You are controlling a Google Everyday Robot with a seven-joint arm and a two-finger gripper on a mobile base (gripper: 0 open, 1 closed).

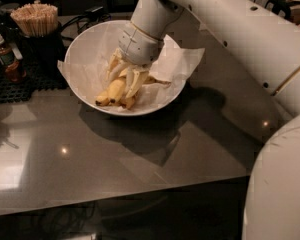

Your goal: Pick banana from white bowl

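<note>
The white bowl (80, 59) stands at the back of the grey table, lined with a crinkled white paper sheet (177, 61) that hangs over its right rim. Yellow bananas lie at the bowl's front. The plump banana (116, 90) points toward the front left. A second banana piece (128, 102) lies beside it. My gripper (124, 82) reaches down into the bowl from the upper right, its cream fingers (136, 82) closed around the plump banana's upper part. The banana's lower end still rests in the bowl.
A black cup of wooden sticks (36, 20) and a brown sauce bottle (7, 59) stand on a black mat (20, 86) left of the bowl. My arm (230, 29) spans the upper right. My base (280, 184) fills the lower right. The grey table (140, 154) extends toward the front.
</note>
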